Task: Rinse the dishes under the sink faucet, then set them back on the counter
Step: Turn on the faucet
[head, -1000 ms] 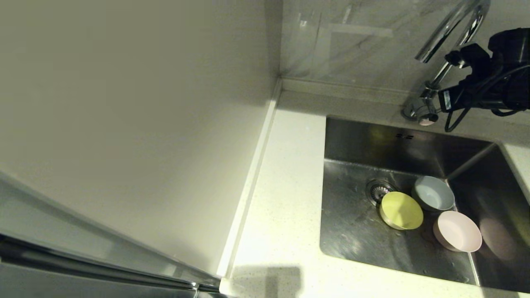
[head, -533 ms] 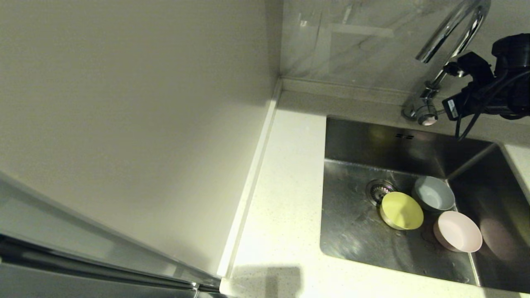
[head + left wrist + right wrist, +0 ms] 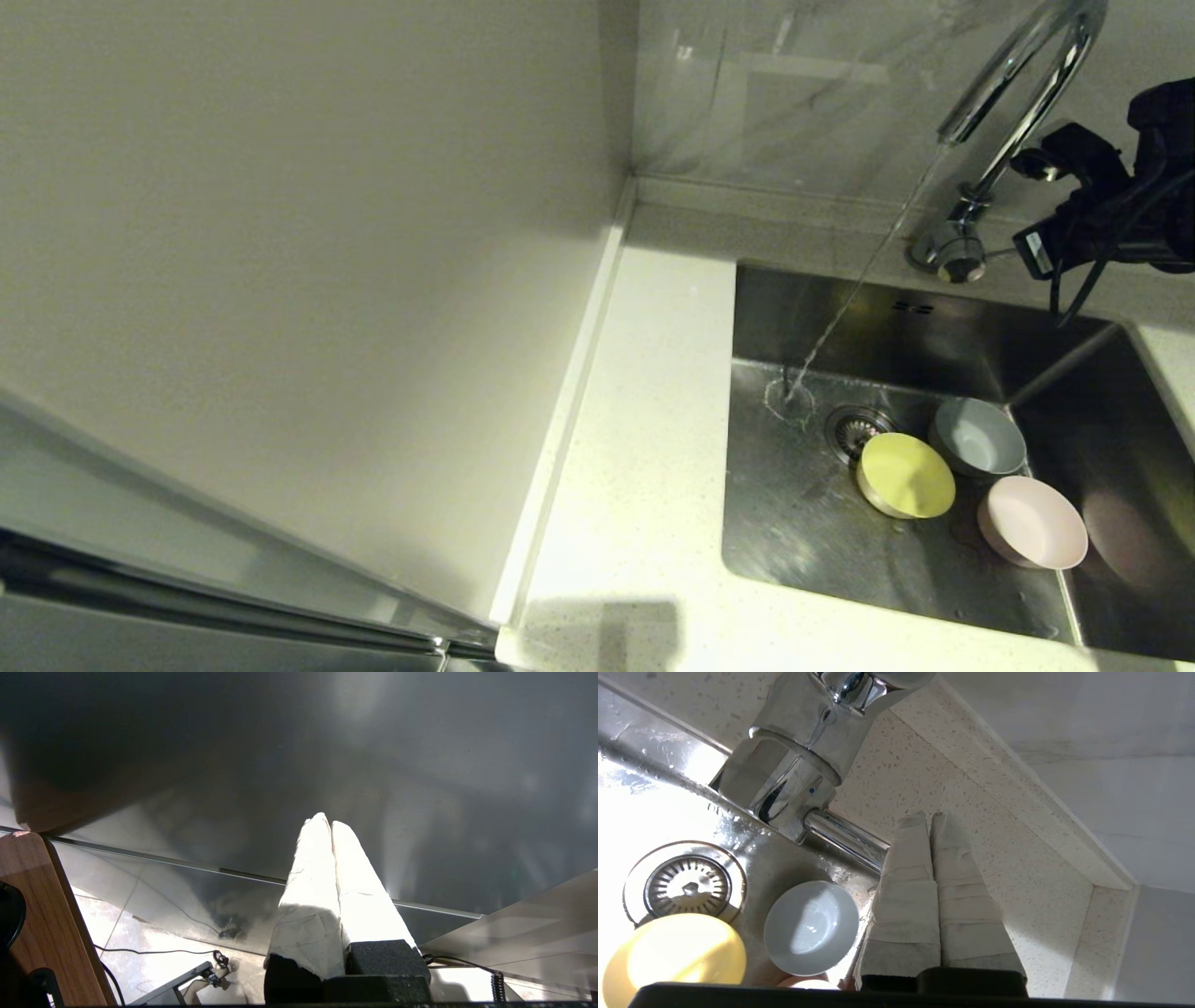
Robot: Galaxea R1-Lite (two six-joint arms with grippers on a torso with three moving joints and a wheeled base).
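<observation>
Three bowls lie in the steel sink [image 3: 794,532] beside the drain [image 3: 854,429]: yellow-green [image 3: 906,474], grey-blue [image 3: 977,436] and pink [image 3: 1032,521]. Water [image 3: 859,280] streams from the chrome faucet [image 3: 1018,84] and lands left of the drain, missing the bowls. My right arm [image 3: 1111,215] hangs by the faucet's base. In its wrist view the right gripper [image 3: 930,816] is shut, and the side lever [image 3: 845,835] runs up against one finger [image 3: 908,872]. The grey-blue bowl [image 3: 811,926] and yellow-green bowl [image 3: 675,954] show below it. My left gripper [image 3: 327,822] is shut, empty, out of the head view.
The speckled counter [image 3: 635,448] runs along the sink's left side, with a raised edge strip [image 3: 569,401] against the off-white wall panel [image 3: 280,280]. A marbled backsplash [image 3: 794,103] rises behind the faucet. The left gripper faces a dark steel panel [image 3: 280,756].
Water has begun to flow from the faucet into the sink. My right arm has moved right, away from the faucet's base, and the lever now sticks out toward it. The bowls have not moved.
</observation>
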